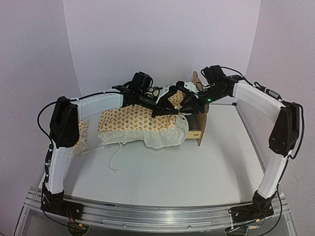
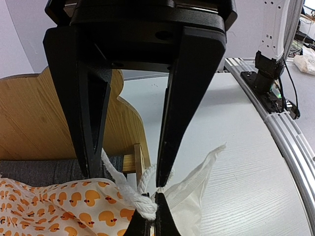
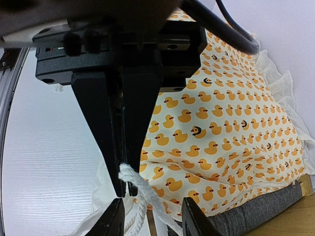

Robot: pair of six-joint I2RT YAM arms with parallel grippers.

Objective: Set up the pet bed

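The light-wood pet bed frame (image 1: pixel 196 132) stands right of centre, its scalloped headboard (image 2: pixel 29 123) and dark grey base (image 2: pixel 44 169) close to the grippers. The cream duck-print bedding (image 1: pixel 135 122) lies half on the frame and spills left onto the table. My left gripper is shut on a white cord (image 3: pixel 145 186) at the bedding's corner. My right gripper is part open, its fingers (image 2: pixel 179 113) straddling the cord's knot (image 2: pixel 140 204) and the left gripper's tips. Both grippers meet over the frame (image 1: pixel 174 109).
A ruffled edge (image 1: pixel 83 140) and a loose white tie (image 1: pixel 114 160) trail on the table at the left. White fabric (image 2: pixel 197 187) hangs off the bedding corner. The aluminium rail (image 1: pixel 157 214) runs along the near edge. Walls close in behind and at both sides.
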